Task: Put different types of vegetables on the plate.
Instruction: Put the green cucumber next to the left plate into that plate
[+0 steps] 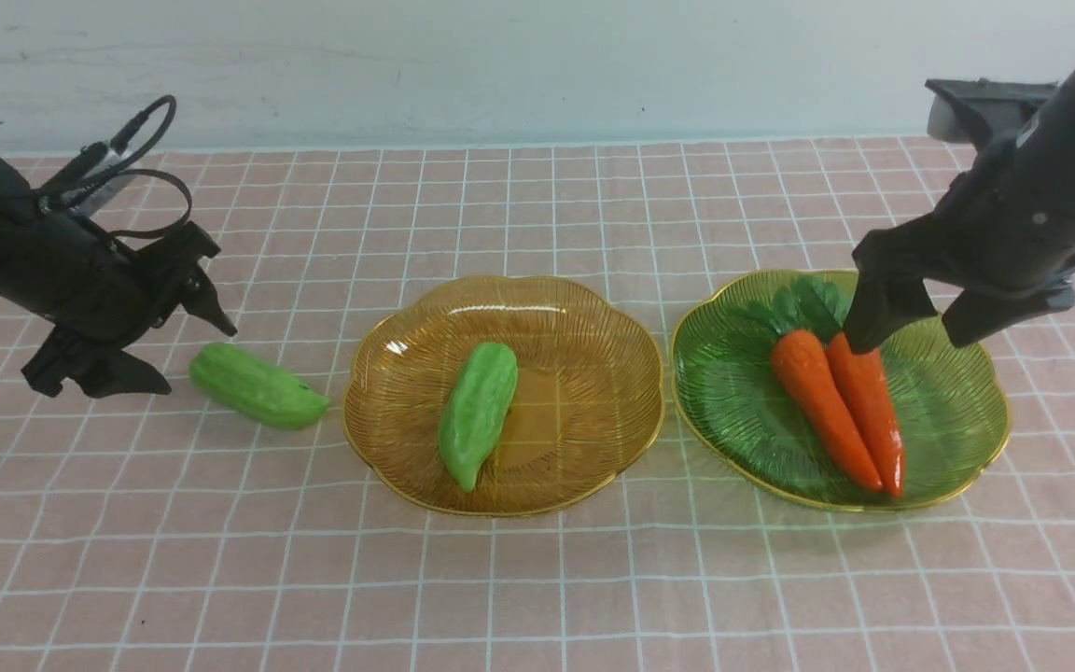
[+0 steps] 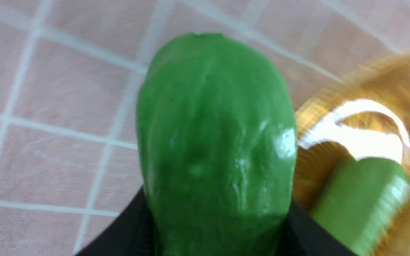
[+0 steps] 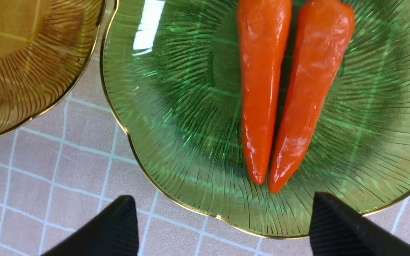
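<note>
One light-green cucumber (image 1: pixel 258 385) is held above the checked cloth, left of the amber plate (image 1: pixel 584 327). My left gripper (image 1: pixel 197 357) is closed on this cucumber's left end. In the left wrist view (image 2: pixel 219 245) the cucumber (image 2: pixel 215 135) fills the gap. A second cucumber (image 1: pixel 477 411) lies in the amber plate. Two orange carrots (image 1: pixel 841 406) with leafy tops lie side by side in the green plate (image 1: pixel 724 392). My right gripper (image 1: pixel 915 327) is open and empty, just above the carrots' top ends; the wrist view (image 3: pixel 222 227) shows the carrots (image 3: pixel 262 89).
The two plates stand side by side mid-table, nearly touching. The second cucumber (image 2: pixel 361 202) and amber plate rim (image 2: pixel 368 89) show blurred in the left wrist view. A dark device (image 1: pixel 985 107) sits at the back right. A pale wall bounds the far edge.
</note>
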`<act>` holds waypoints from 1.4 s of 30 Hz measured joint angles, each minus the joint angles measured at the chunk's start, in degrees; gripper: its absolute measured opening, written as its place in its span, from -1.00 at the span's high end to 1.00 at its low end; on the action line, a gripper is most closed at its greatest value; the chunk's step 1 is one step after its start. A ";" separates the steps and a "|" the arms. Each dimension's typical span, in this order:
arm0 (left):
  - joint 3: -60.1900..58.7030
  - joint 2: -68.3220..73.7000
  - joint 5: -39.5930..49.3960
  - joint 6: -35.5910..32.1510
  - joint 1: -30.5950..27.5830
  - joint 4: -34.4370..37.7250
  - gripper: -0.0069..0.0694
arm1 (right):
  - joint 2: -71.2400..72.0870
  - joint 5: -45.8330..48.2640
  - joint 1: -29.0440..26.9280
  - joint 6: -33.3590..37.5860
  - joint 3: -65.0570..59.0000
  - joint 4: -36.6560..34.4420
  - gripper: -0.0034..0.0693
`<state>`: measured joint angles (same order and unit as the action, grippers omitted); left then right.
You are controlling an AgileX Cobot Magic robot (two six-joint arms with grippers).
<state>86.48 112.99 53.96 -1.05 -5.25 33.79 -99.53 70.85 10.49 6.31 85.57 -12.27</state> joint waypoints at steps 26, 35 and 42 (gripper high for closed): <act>10.33 5.32 2.12 5.75 24.93 -33.79 -0.50 | 25.06 0.62 0.00 0.20 -6.01 2.36 0.95; 22.76 5.32 12.21 6.13 24.93 -33.79 -0.50 | 58.60 -8.70 0.00 -0.64 -28.83 6.33 0.95; 23.75 5.32 14.40 7.54 24.93 -33.79 -0.50 | 71.83 -49.80 0.00 1.54 -53.68 3.47 0.95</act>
<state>110.23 118.31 68.36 6.49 19.68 0.00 -27.70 21.05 10.49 7.85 31.90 -8.80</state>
